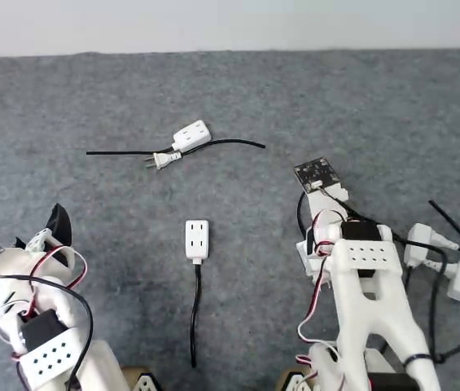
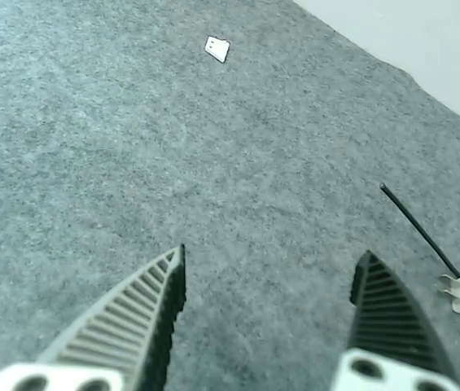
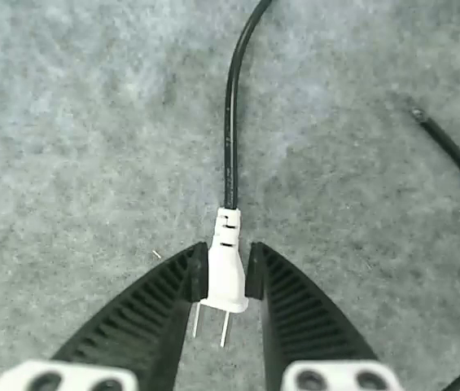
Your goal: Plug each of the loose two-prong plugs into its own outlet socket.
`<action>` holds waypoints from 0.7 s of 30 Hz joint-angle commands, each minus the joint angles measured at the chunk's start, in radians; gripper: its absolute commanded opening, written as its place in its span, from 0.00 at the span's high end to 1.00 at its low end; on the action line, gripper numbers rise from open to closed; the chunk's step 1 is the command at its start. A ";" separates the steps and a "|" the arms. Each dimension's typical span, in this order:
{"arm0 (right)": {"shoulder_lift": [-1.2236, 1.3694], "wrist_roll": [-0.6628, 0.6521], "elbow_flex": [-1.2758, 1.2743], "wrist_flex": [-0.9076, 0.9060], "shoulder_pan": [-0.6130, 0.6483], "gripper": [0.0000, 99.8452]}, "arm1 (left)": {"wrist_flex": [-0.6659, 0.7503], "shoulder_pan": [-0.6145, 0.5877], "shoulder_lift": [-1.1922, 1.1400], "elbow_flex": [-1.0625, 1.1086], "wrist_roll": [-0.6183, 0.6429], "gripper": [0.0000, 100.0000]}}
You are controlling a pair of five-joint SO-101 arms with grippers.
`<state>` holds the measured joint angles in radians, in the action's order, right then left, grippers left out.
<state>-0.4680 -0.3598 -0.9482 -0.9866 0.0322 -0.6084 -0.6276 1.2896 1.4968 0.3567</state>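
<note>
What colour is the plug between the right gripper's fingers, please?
The plug is white with a black cord, clearest in the right wrist view.

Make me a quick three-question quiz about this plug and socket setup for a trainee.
1. True or false: the right gripper is shut on a white plug.
2. Pick one: the left gripper is A) open above the grey mat, B) shut on a plug, C) shut on a socket.
3. Fill in: the cord running from the middle outlet socket is coloured ____.
Key: 1 false; 2 A; 3 black.
</note>
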 commanded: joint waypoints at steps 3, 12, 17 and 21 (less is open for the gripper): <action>0.107 -0.054 0.017 0.105 0.008 0.90 | 0.028 0.005 0.012 -0.035 -0.009 0.69; 0.357 -0.166 0.166 0.024 0.005 0.96 | 0.028 0.005 0.012 -0.035 -0.009 0.69; 0.423 -0.236 0.222 0.010 -0.015 0.95 | 0.028 0.005 0.012 -0.035 -0.009 0.69; 0.435 -0.287 0.232 -0.010 -0.008 0.92 | 0.028 0.005 0.012 -0.035 -0.009 0.69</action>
<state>-0.0476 -0.6038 -0.7641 -0.9789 0.0245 -0.6084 -0.6276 1.2896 1.4968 0.3567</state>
